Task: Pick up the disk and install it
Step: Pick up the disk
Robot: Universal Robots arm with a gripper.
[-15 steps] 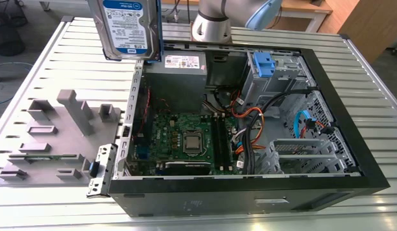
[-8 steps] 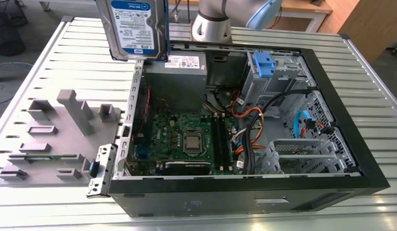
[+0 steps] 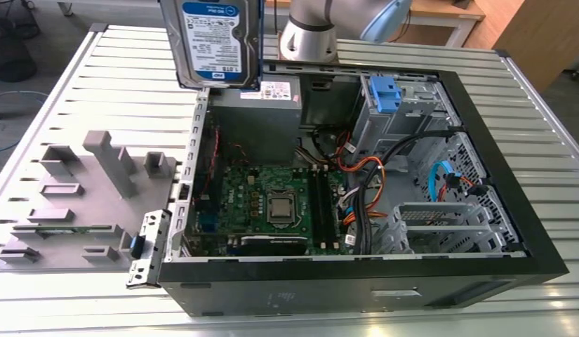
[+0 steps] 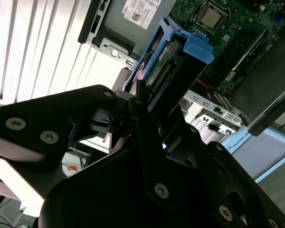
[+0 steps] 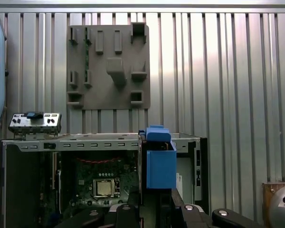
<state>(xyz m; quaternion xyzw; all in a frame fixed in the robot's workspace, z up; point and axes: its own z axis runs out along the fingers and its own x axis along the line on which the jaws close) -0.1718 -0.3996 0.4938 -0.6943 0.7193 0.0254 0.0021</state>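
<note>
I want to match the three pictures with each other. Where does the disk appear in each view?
Exterior view: the disk hangs at the top edge, label facing the camera, above the computer case.
Second wrist view: the disk is edge-on in its blue frame, mid picture.
First wrist view: the disk's blue end stands beside the processor.
Shared landmark: the processor.

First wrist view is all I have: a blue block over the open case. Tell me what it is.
Observer: It is the disk; the exterior view shows its white-and-blue label.
Operator: Confirm the grip.
Observer: In the second wrist view the end effector is shut on the disk, connector edge facing that camera.
Operator: Report its height.
Observer: In the exterior view it stands upright, clear above the case, over the grey power supply; not yet in a bay.
</note>
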